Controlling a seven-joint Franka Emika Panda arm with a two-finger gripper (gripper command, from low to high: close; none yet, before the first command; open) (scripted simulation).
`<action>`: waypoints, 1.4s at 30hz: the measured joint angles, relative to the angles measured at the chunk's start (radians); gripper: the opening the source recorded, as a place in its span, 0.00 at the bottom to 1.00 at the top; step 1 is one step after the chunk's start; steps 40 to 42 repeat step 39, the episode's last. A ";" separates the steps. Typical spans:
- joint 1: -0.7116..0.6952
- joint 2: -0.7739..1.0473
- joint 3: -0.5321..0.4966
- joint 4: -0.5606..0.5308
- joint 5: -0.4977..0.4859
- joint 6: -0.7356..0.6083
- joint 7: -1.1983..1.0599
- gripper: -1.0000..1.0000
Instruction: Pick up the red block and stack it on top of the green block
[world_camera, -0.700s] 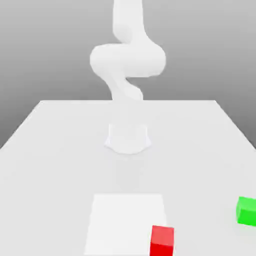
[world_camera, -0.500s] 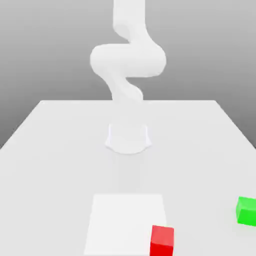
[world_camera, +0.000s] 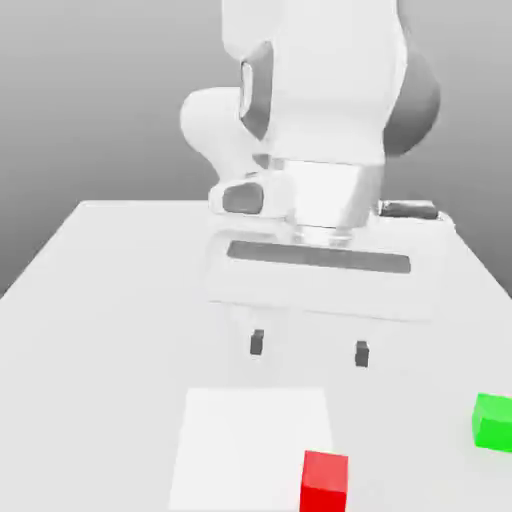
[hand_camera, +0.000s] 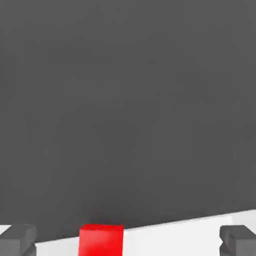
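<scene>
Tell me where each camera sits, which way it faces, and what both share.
Exterior view: off the arm, facing its base across the table; shows the arm, the open gripper, red block, green block.
Hand view: on the hand, looking past its fingers at the red block.
Shared: gripper and red block.

The arm (world_camera: 300, 110) is glossy white with rounded links and grey joint caps. Its broad white hand carries a grey slot and two small dark grey fingertips (world_camera: 257, 342).
</scene>
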 joint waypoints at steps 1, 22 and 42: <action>0.003 0.035 0.002 -0.004 0.003 0.013 0.009 0.50; 0.039 0.204 0.009 -0.021 0.034 0.084 0.049 0.00; 0.405 0.267 0.153 -0.007 -0.104 0.113 0.525 1.00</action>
